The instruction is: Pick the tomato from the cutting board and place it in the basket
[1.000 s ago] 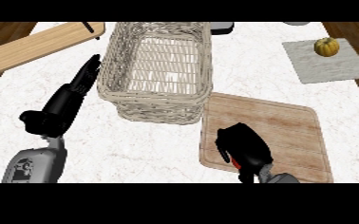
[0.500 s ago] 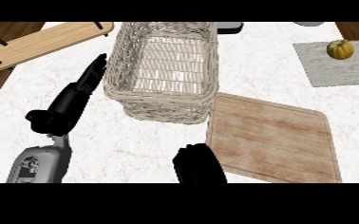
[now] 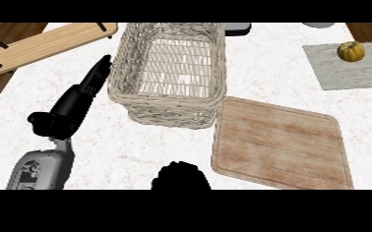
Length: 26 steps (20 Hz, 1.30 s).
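White marble bench (image 3: 276, 86); wicker basket (image 3: 173, 73) beside bare cutting board (image 3: 280, 145). Left hand (image 3: 83, 92) flat, fingers straight; right hand (image 3: 180, 177) curled, contents hidden, tomato unseen.

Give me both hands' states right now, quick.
Left hand: open, fingers straight beside the basket, holding nothing.
Right hand: only a dark shape at the lower edge; open or shut cannot be told, and no tomato shows.

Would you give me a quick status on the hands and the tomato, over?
Left hand open beside basket. Right hand at lower edge, fingers unclear. No tomato visible; cutting board bare, basket shows nothing inside.
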### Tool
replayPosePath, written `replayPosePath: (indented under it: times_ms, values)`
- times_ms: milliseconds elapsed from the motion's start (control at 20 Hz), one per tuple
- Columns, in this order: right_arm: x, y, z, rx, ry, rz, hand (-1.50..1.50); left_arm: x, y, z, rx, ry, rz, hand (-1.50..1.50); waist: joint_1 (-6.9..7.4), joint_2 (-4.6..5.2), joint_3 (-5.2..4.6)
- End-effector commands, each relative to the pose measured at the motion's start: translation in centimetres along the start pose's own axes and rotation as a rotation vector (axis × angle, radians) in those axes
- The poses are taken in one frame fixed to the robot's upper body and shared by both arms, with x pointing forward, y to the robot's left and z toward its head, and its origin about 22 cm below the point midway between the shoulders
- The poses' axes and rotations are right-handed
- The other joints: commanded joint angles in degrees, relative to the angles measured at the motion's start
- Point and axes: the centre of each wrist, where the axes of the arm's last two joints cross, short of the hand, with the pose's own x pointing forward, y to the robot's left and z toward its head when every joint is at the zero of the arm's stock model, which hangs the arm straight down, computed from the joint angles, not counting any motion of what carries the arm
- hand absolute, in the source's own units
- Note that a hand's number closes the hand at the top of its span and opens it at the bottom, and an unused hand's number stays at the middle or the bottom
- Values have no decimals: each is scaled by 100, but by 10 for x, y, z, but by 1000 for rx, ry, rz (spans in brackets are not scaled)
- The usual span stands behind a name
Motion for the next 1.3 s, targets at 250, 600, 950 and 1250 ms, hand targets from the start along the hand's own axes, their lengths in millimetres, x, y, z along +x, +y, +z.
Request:
replayPosePath:
  times_ms: [250,600,950,1250]
  values:
    - [56,-35,4,-169,-3,-247,150,-1,5,-1,23,4,-7,0,-134,-58,-32]
    - [72,-59,-37,-293,79,-124,150,-10,-3,1,9,21,-8,0,-104,-24,-44]
    - [89,-92,-91,-420,150,-115,150,-3,-3,-7,-9,12,3,0,16,-2,-42]
    - [99,-117,-141,-554,225,-146,150,-3,-4,-1,-19,13,7,0,128,18,-33]
